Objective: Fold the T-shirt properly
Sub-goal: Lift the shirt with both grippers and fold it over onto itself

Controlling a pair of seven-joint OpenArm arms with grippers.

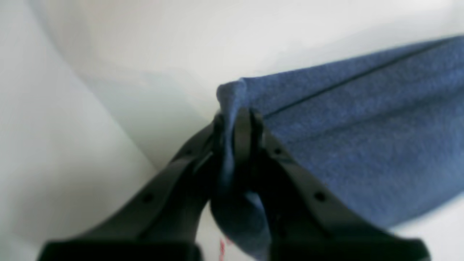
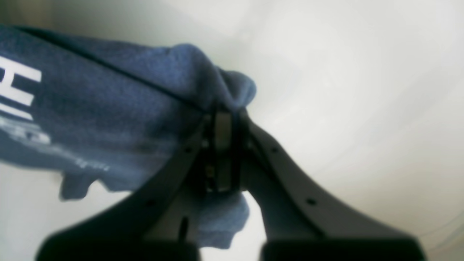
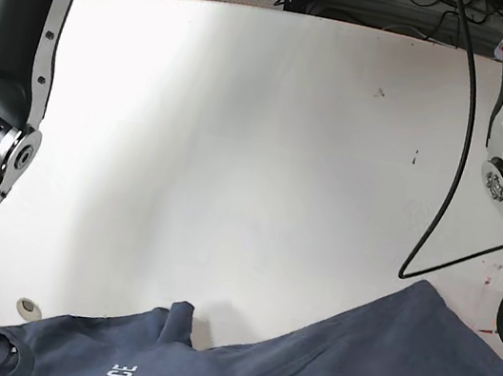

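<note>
the left gripper [image 1: 237, 125] was clamped on a bunched fold of the t-shirt [image 1: 362, 137], the blue cloth running off to the right above the white table [image 1: 108, 72]. the right gripper [image 2: 223, 125] pinched another gathered edge, white lettering [image 2: 16, 87] beside it. from the base view the shirt lay along the table's near edge.

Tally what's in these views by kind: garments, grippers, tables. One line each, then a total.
T-shirt: 1, dark blue with white lettering
Grippers: 2, the left gripper and the right gripper, each shut on a bunch of the shirt's fabric
White table: 1
Total: 4
</note>
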